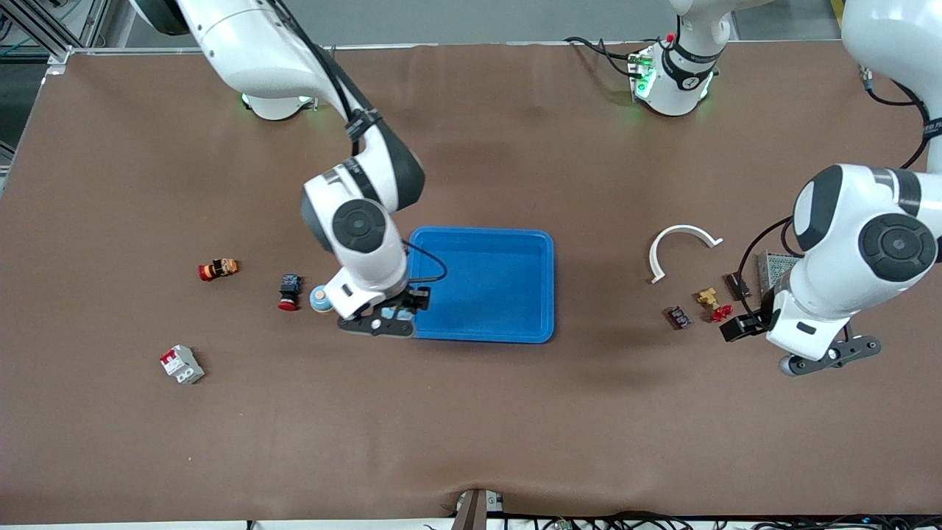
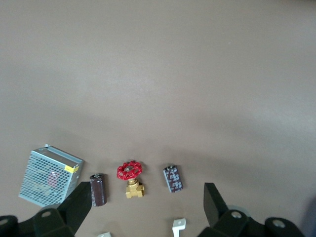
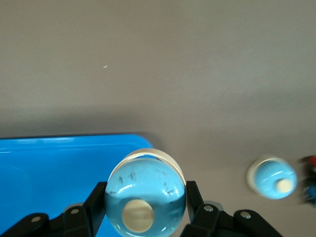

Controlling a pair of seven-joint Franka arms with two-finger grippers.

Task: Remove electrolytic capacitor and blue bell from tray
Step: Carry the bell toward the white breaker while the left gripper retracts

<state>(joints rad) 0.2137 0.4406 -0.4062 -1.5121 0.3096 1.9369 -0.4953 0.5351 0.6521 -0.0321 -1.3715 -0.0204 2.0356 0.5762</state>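
My right gripper (image 3: 146, 207) is shut on a pale blue domed bell (image 3: 146, 195) and holds it over the edge of the blue tray (image 1: 478, 232) at the right arm's end. A second blue bell (image 1: 319, 298) sits on the table beside that hand. My left gripper (image 2: 147, 192) hangs open over the table toward the left arm's end, with nothing between its fingers. Just ahead of it lie a dark cylindrical capacitor (image 2: 98, 189) and a shorter capacitor (image 2: 173, 178), with a brass valve with a red handwheel (image 2: 131, 178) between them.
A perforated metal box (image 2: 49, 176) lies beside the dark capacitor. A white curved strip (image 1: 681, 246) lies between the tray and those parts. Toward the right arm's end are two red-capped buttons (image 1: 288, 292) (image 1: 218, 269) and a white and red breaker (image 1: 182, 364).
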